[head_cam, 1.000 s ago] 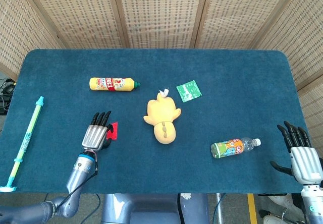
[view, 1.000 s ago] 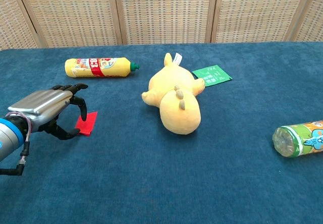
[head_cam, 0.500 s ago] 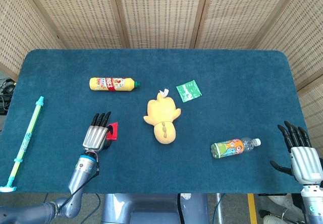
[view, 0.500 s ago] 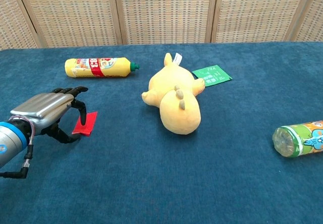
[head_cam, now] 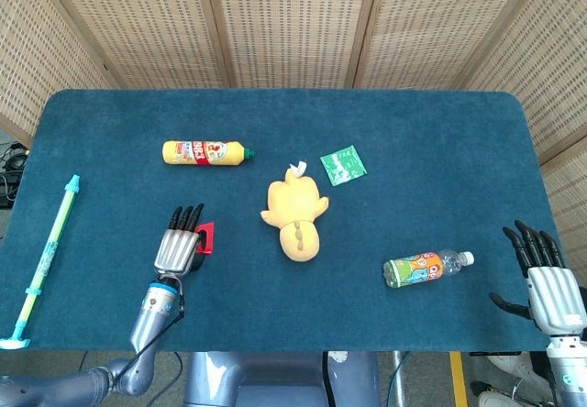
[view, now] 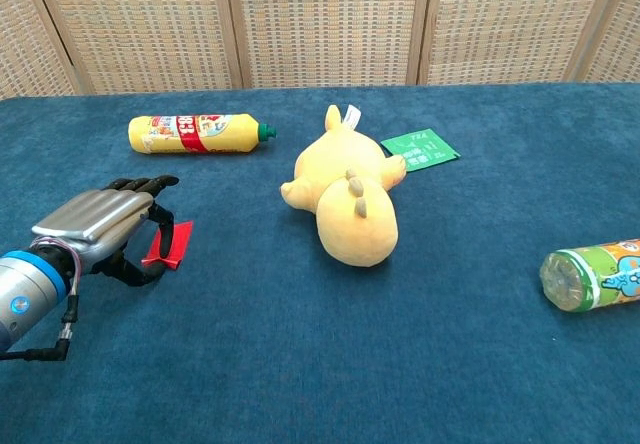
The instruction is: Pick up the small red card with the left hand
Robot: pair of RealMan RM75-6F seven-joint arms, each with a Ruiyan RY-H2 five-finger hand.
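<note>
Red card (view: 168, 244) toward the front-left of the desk (head_cam: 413, 150), pinched by the left hand (head_cam: 174, 249) between thumb and fingertips (view: 160, 183). Card's far edge still on the blue cloth, near edge low by the thumb; long axis running roughly front to back, pointing toward the far edge. In the head view, only a red sliver (head_cam: 205, 237) showing just right of the fingers.

Right hand (head_cam: 548, 283) at the front-right corner, fingers apart, holding nothing.

Plush duck (head_cam: 295, 215) mid-desk, head toward the near edge. Yellow bottle (head_cam: 205, 152) on its side beyond the card, cap to the right. Green packet (head_cam: 342, 164) just beyond the duck. Drink bottle (head_cam: 426, 267) lying near the right hand. Long stick (head_cam: 46, 258) along the left edge.
</note>
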